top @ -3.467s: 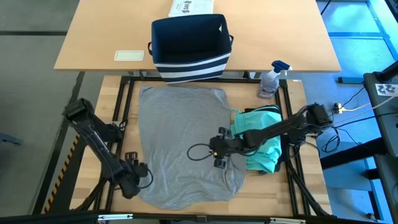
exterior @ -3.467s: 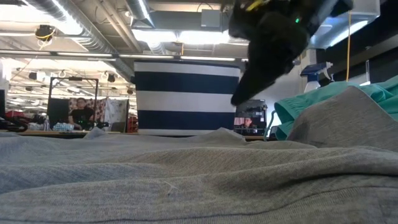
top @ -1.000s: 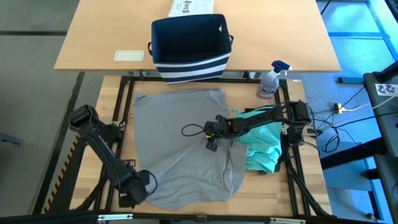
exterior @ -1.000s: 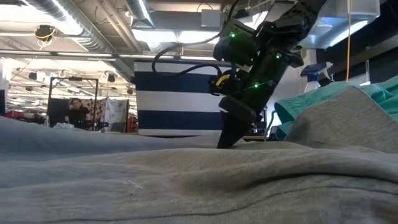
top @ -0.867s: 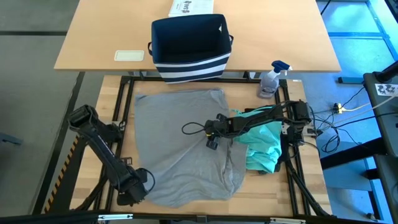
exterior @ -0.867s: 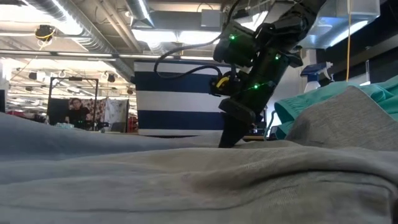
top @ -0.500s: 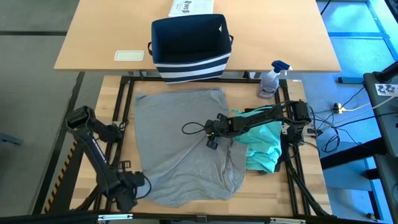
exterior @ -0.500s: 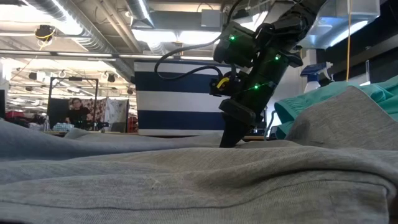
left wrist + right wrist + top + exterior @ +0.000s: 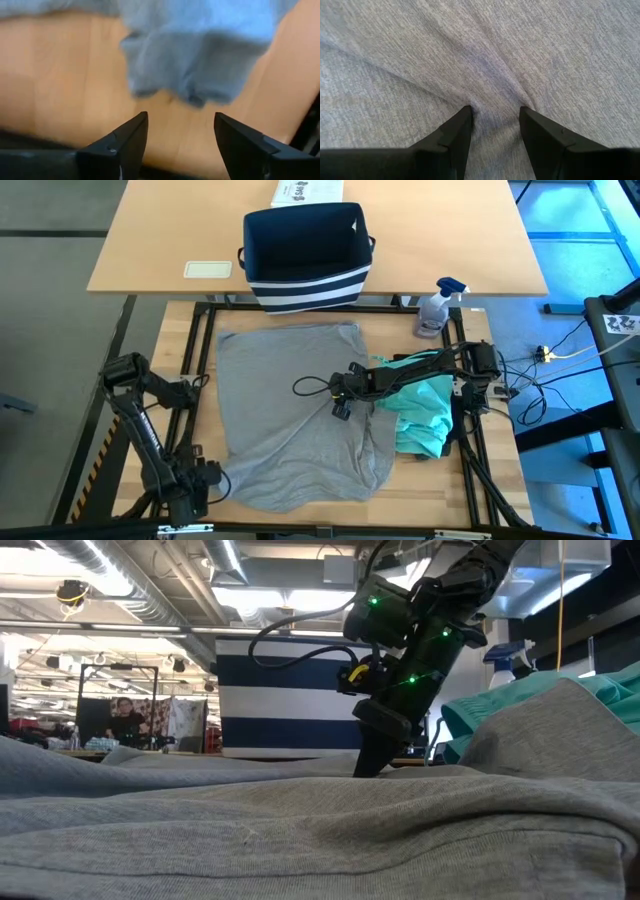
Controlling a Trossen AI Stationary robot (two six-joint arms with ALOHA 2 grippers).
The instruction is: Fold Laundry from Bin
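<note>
Progress: early | grey T-shirt (image 9: 290, 415) spread on bench (image 9: 195, 395), unfolded | right gripper (image 9: 492, 127) fingers pressing into it, frame centre | left gripper (image 9: 177, 132) fingers wide, lower left | teal piece (image 9: 425, 415) waits

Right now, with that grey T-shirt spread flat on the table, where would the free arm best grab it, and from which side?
Probably the near-left corner of the grey T-shirt. There the hem bunches into a small raised fold on bare wood, offering an edge to pinch. The open left gripper sits just outside that corner, so it could come in low from the left. The right gripper presses into the shirt's middle.
</note>
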